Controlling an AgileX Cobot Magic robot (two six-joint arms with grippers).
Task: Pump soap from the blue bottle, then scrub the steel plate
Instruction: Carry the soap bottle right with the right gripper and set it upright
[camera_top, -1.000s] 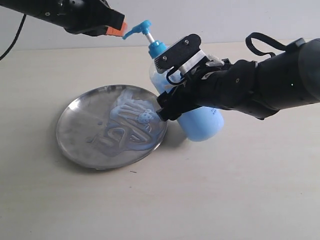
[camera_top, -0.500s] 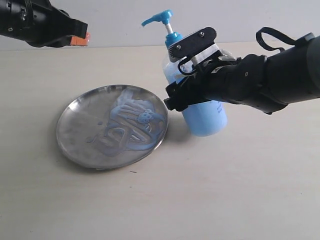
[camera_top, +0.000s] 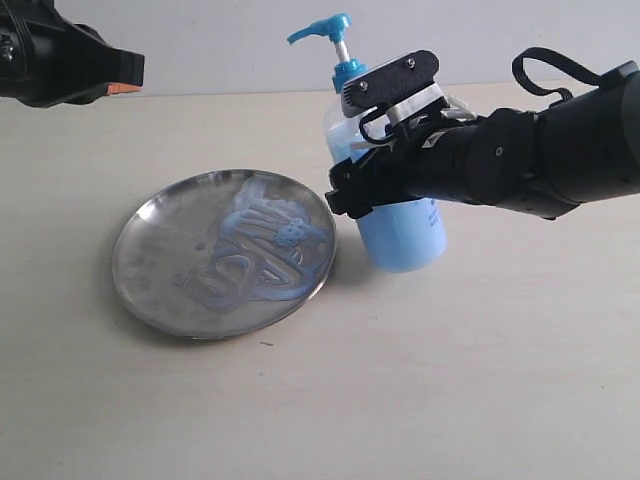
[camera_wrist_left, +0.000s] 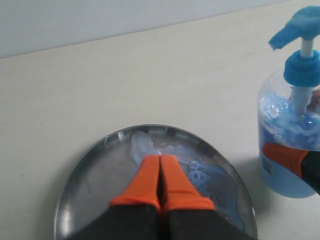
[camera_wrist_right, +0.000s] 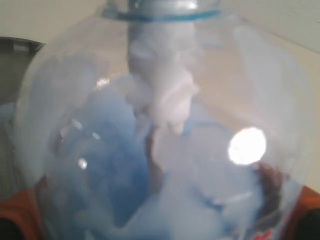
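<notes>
The beige table (camera_top: 450, 390) carries the steel plate (camera_top: 148, 250).

- table (camera_top: 430, 390): pale beige, matte, smooth top, fills most of the exterior view, faint soft shadows on it
- wall (camera_top: 220, 45): plain light grey, behind the table's far edge, meets it in a straight line
- dark speck (camera_top: 266, 344): tiny, lying on the table left of centre, toward the near side

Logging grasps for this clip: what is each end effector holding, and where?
Right end effector grips the clear plastic blue-pump bottle around its body; left end effector shut, empty.
</notes>
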